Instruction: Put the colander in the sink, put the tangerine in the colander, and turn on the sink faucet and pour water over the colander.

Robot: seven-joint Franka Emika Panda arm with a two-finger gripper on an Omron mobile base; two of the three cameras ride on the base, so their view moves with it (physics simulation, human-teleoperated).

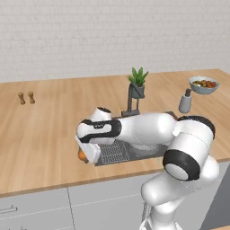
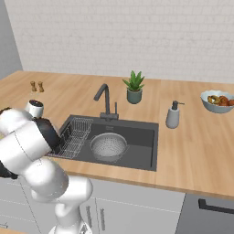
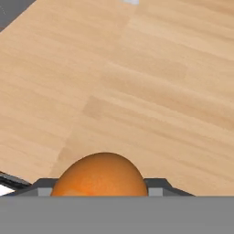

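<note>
The pincer (image 3: 99, 192) grips the tangerine (image 3: 99, 176) at the frame's bottom centre. Judging by its look, it is light, round and slippery; hold it gently across the middle.

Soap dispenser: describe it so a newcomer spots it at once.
Start at the dark sink set in the wooden counter. On the counter just past its right rim stands the soap dispenser, a grey bottle with a pump top, unlike the leafy potted plant and fruit bowl.
</note>
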